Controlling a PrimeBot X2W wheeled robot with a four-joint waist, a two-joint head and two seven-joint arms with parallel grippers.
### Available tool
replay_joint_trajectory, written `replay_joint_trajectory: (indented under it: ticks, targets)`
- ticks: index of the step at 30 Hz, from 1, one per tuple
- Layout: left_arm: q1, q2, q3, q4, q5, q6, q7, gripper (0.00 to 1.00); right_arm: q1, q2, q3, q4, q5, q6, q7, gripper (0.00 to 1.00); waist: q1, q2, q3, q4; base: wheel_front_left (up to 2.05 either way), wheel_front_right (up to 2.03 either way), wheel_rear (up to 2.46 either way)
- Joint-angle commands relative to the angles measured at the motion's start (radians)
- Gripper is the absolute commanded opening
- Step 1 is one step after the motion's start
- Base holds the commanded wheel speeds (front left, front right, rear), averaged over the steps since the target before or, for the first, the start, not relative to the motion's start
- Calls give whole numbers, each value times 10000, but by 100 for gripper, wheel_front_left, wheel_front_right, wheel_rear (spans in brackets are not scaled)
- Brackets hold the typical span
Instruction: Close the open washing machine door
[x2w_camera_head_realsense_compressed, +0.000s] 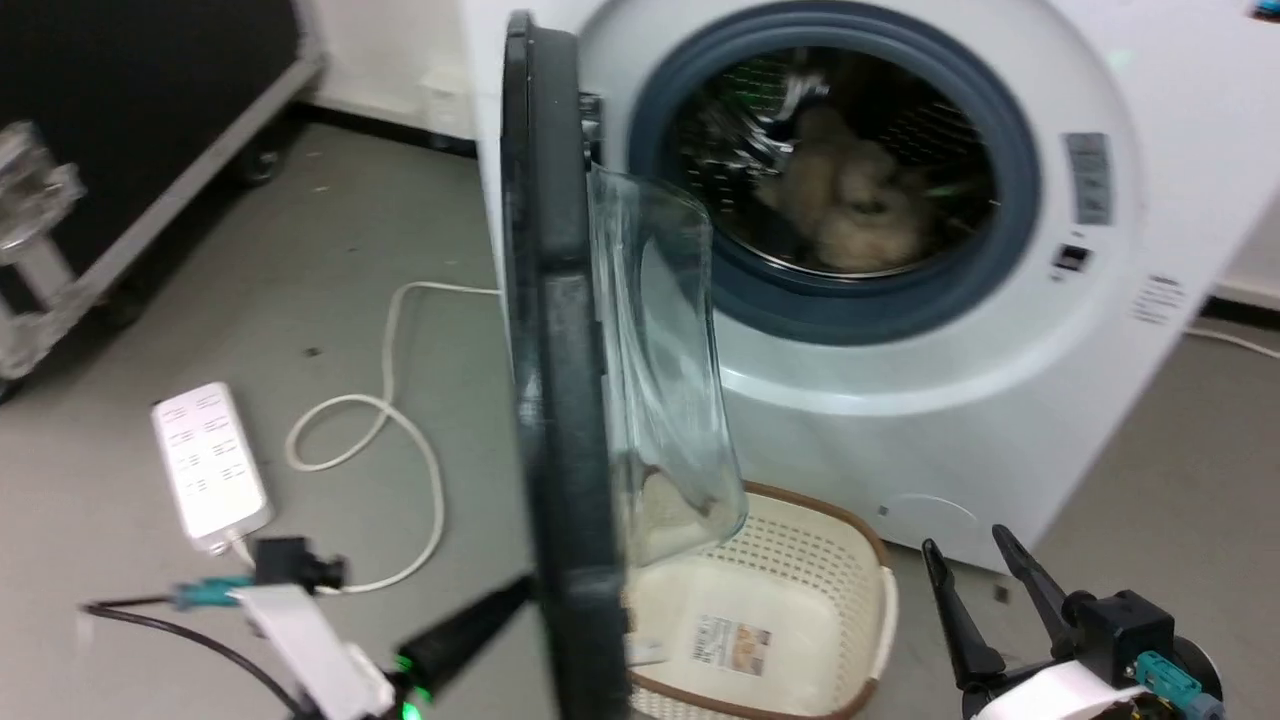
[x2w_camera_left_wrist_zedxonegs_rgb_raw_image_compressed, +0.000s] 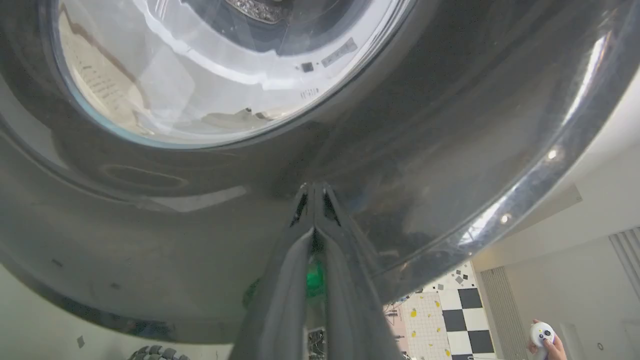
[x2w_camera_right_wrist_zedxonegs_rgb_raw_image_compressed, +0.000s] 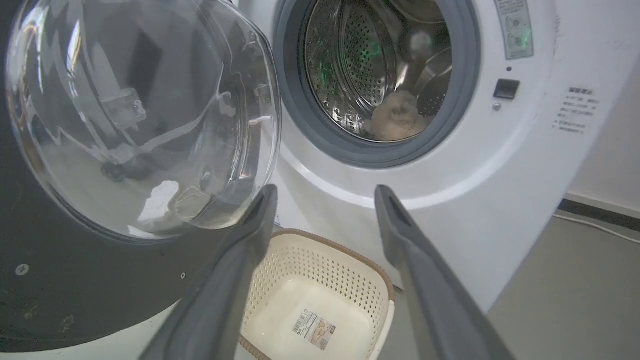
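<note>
Since the washing machine door (x2w_camera_head_realsense_compressed: 555, 350) stands wide open, my left gripper (x2w_camera_left_wrist_zedxonegs_rgb_raw_image_compressed: 314, 189), fingers together, butts its dark outer face to push it shut, while my right gripper (x2w_camera_head_realsense_compressed: 965, 540) rests spread, empty, aside.

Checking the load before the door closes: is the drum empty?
No, a beige fluffy item lies at the bottom of the steel drum.

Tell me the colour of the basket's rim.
Brown rim on a cream basket, clearest in the right wrist view.
</note>
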Motion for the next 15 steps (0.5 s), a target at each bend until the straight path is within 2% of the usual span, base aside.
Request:
replay_joint_trajectory:
  ticks: [1,5,6,7,8,10,11,12,13,15]
  targets:
    - [222,-43,-460,63,-264,-104,-313,0,11,73,-78,-85,-104,8,86,100,1,-1,160,-711,0,0,0]
    - [207,-52,-1695,282,-988,-298,-1396,0,-122,110,-151,-242,-203,8,225,100,1,-1,548,-1708,0,0,0]
    - [-166,-54,-2364,567,-1429,-478,-2446,0,-228,103,-241,-326,-201,8,279,100,1,-1,920,-2512,0,0,0]
    - [-166,-54,-2364,567,-1429,-478,-2446,0,-228,103,-241,-326,-201,8,279,100,1,-1,920,-2512,0,0,0]
    - [-586,-54,-2718,776,-1709,-594,-3133,0,-304,71,-292,-355,-164,8,291,100,1,-1,1177,-3047,0,0,0]
    - [-829,-54,-2889,894,-1862,-637,-3478,0,-322,54,-351,-368,-144,8,283,100,1,-1,1298,-3266,0,0,0]
    - [-1351,-55,-3191,1124,-1971,-707,-4157,0,-391,15,-417,-366,-86,8,260,100,1,-1,1595,-3771,0,0,0]
    - [-1351,-55,-3191,1124,-1971,-707,-4157,0,-391,15,-417,-366,-86,8,260,100,1,-1,1595,-3771,0,0,0]
    - [-1928,-55,-3504,1410,-1958,-756,-4777,0,-479,-11,-475,-328,-18,8,214,100,1,-1,1874,-4196,0,0,0]
    - [-2235,-55,-3642,1594,-1991,-771,-5081,0,-535,-9,-484,-300,19,8,186,100,1,-1,2016,-4399,0,0,0]
